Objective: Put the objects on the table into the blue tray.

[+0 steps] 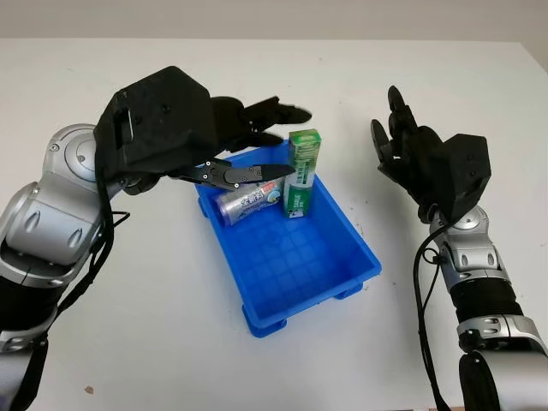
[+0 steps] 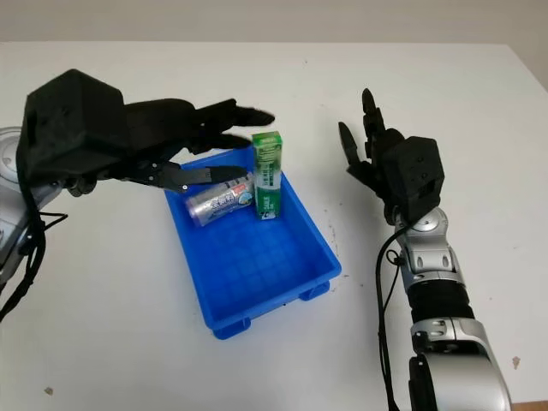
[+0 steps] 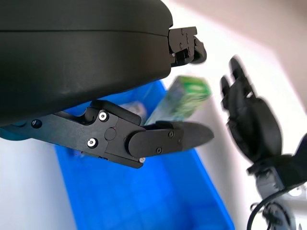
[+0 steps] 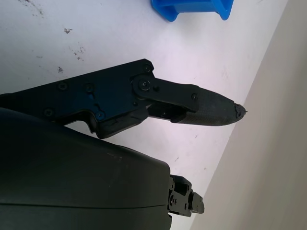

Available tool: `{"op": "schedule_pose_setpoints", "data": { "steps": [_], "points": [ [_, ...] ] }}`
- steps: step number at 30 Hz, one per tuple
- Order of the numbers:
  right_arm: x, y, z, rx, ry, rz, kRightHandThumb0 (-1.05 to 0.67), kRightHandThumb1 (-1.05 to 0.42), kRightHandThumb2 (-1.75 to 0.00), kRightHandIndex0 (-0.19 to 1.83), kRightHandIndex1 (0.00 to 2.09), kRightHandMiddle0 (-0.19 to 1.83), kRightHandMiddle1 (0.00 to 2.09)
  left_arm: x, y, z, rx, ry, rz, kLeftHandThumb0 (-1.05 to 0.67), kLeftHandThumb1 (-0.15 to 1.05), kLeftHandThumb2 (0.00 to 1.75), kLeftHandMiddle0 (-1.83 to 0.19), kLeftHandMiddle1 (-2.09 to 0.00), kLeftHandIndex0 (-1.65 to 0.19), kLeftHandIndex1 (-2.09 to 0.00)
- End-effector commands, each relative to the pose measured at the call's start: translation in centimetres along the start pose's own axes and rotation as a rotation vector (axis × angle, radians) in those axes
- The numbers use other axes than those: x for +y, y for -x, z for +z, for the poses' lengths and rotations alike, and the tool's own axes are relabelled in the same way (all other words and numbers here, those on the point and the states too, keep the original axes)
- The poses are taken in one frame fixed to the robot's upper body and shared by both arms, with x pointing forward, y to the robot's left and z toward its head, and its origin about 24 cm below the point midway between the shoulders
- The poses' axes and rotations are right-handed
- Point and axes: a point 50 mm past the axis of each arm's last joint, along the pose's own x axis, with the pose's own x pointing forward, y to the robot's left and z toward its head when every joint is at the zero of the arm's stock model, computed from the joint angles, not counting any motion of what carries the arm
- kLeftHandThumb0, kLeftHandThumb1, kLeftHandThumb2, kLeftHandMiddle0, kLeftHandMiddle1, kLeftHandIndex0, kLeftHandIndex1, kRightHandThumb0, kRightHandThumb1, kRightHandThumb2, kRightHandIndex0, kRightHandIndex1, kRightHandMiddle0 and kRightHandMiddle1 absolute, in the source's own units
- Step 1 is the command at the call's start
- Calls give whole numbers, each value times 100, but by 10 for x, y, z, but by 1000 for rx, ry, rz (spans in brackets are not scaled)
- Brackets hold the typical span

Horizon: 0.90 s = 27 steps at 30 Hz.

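A: Where do we find the tray [image 1: 295, 265]?

B: We see it in the middle of the white table [image 1: 171, 342], set at a slant, blue with a gridded floor. Its far end sits under our left hand [image 1: 257, 141].

A: And what lies in it?

B: Two things, both at the far end. A silver can [image 1: 248, 203] lies on its side on the floor of the tray. Just beside it, toward our right, a green box [image 1: 302, 171] stands tilted against the far right wall, its top above the rim.

A: Are we holding either one?

B: No. Our left hand hovers over that far end, empty, fingers stretched out and apart. One finger [image 1: 257, 174] reaches across just above the can and up to the box; we cannot tell whether it touches them. The others pass over the far rim behind the box top.

A: And the right hand [image 1: 402, 145]?

B: We have it raised over bare table to the right of the tray, well apart from it, fingers pointing away from us, uncurled, holding nothing.
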Motion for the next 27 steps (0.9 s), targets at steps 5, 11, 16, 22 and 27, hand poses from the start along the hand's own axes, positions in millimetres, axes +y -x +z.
{"op": "schedule_pose_setpoints", "data": {
  "steps": [5, 11, 16, 22, 27],
  "points": [
    [1, 0, 1, 7, -23, -5, -70, -105, -57, -19, 1, -18, 5, 11, -1, -5, -86, 21, 363, -63, 105, 65, 12, -65, 11, -65],
    [2, 0, 1, 2, -9, 5, -70, -105, -57, -19, 1, -18, 5, 25, -3, -23, -113, 67, 705, -69, 105, 72, 19, -114, 19, -104],
    [2, -1, 2, -3, -11, -1, -70, -105, -58, -19, 1, -18, 5, 27, -5, -48, -116, 189, 845, -70, 105, 76, 19, -41, 19, -38],
    [2, -1, 1, -13, -20, 0, -73, -105, -58, -19, 3, -18, 5, 12, -9, -84, -17, 468, 819, -71, 105, 75, 19, -1, 19, -2],
    [2, 0, 3, -39, -19, 6, -73, -105, -60, -19, 1, -19, 5, -16, -8, -111, 78, 574, 788, -72, 105, 79, 19, 0, 19, 0]
  ]
}}
